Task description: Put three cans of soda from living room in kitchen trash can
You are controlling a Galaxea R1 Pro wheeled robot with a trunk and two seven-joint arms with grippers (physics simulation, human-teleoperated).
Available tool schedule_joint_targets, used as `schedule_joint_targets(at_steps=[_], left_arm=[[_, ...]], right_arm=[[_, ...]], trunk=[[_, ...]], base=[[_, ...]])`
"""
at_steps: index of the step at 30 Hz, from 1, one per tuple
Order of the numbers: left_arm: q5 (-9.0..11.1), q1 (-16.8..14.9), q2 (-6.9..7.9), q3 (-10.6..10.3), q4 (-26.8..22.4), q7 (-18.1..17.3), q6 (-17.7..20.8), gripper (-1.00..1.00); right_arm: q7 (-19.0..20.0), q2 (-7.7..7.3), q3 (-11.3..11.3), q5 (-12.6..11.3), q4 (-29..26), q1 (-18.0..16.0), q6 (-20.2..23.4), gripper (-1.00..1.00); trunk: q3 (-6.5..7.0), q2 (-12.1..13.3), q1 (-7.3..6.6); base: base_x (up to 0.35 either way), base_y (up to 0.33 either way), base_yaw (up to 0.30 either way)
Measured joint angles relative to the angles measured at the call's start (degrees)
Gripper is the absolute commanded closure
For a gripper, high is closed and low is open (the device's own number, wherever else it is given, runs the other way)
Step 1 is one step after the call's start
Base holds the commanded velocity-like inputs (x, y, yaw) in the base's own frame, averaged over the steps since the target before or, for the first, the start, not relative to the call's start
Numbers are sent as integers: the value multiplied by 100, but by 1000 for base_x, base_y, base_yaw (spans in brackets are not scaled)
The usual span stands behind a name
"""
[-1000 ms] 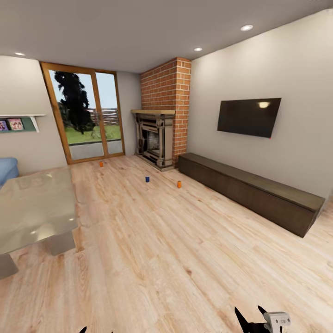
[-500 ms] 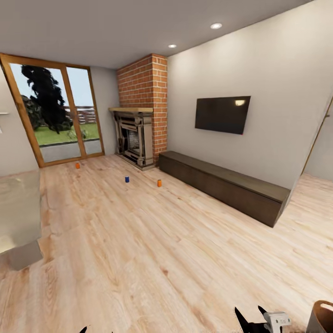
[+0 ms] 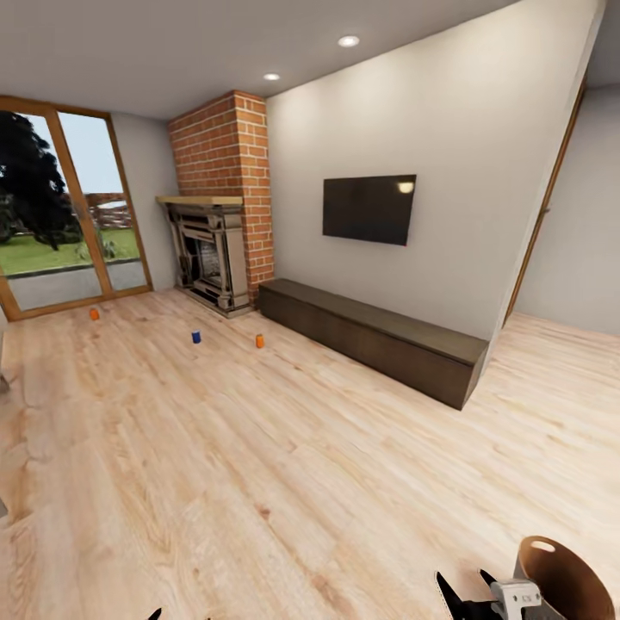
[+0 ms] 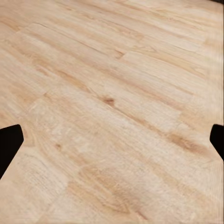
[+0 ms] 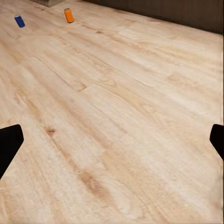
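Three soda cans stand far off on the living room plank floor: an orange-red one (image 3: pixel 94 314) by the glass doors, a blue one (image 3: pixel 196 337) and an orange one (image 3: pixel 259 342) before the fireplace. The right wrist view also catches the blue can (image 5: pixel 19 21) and the orange can (image 5: pixel 69 15) in the distance. The trash can (image 3: pixel 560 579), coppery brown inside, sits at the head view's lower right, beside my right gripper (image 3: pixel 465 587). Both my right gripper (image 5: pixel 112 144) and left gripper (image 4: pixel 112 144) hang open over bare floor, holding nothing.
A long dark low cabinet (image 3: pixel 370 337) runs along the wall under the black TV (image 3: pixel 368 208). The brick fireplace (image 3: pixel 215 250) fills the corner, with glass doors (image 3: pixel 60 232) to its left. A doorway opens at the right (image 3: pixel 560 258). Wide plank floor lies between me and the cans.
The camera has turned right, so the whole scene slid left. The coffee table left the picture and more of the trash can came in at the lower right. The cans themselves stayed put.
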Motion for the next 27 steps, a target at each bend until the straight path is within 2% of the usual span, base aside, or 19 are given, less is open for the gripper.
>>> schedule_joint_targets(at_steps=[11,27], left_arm=[[26,-4,-7,0,230,-3,-14,-100],[25,-9,-7,0,241,-57,-35,-100]], right_arm=[[0,-6,0,0,32,0,0,-100],[-5,-6,0,0,39,0,0,-100]], trunk=[[-54,0,0],[-126,0,0]], base=[[204,-130,-214],[303,-60,-215]])
